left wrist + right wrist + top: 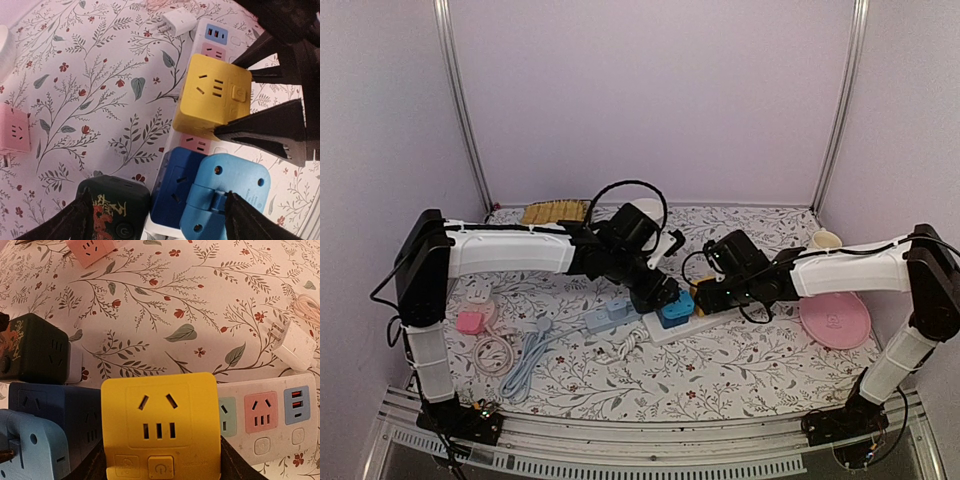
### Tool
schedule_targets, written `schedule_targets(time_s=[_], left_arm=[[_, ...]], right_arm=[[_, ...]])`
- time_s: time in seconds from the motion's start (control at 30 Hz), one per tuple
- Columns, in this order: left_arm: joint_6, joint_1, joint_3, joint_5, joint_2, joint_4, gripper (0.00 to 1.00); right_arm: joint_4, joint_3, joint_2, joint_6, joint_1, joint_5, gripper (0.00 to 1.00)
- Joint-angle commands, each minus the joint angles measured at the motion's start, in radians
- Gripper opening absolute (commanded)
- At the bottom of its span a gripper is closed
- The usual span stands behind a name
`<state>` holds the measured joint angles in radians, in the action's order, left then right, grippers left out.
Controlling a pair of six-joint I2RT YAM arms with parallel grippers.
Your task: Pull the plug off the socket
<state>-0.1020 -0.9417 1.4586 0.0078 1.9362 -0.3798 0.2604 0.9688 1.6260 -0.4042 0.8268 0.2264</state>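
A white power strip lies mid-table, also in the left wrist view and the right wrist view. Plugged into it in a row are a yellow cube plug and a dark blue cube with a light blue plug; a black cube is off it, behind. My right gripper is shut on the yellow cube, one finger on each side. My left gripper is open, straddling the black and blue cubes, low over them.
A pink cube and coiled white cables lie at the left. A grey strip lies beside the white one. A loose white charger lies past the strip's end. A pink plate and a cup are at the right.
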Motion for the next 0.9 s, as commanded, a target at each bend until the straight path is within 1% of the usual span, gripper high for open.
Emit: schedule_targets(time_s=[0.0,0.3,0.47,0.7,0.8,0.87], left_arm=[[0.031,-0.015,-0.004,-0.059,0.061,-0.071,0.91],[0.043,-0.014,-0.043,-0.087,0.071,-0.079,0.91],[0.042,-0.014,-0.049,-0.086,0.072,-0.080,0.91],[0.038,-0.011,-0.017,-0.076,0.063,-0.076,0.91],[0.030,-0.004,0.033,-0.075,0.067,-0.076,0.91],[0.018,0.005,0.082,-0.069,0.069,-0.075,0.91]], right_arm=[[-0.017,0.079,-0.003,0.037,-0.010,0.029,0.30],[-0.007,0.174,-0.012,0.117,0.006,0.045,0.29],[-0.009,0.179,-0.011,0.131,0.001,0.065,0.29],[0.002,0.180,-0.018,0.057,-0.109,-0.033,0.28],[0.000,0.223,0.011,0.041,-0.151,-0.086,0.28],[0.003,0.266,0.061,0.028,-0.177,-0.126,0.28]])
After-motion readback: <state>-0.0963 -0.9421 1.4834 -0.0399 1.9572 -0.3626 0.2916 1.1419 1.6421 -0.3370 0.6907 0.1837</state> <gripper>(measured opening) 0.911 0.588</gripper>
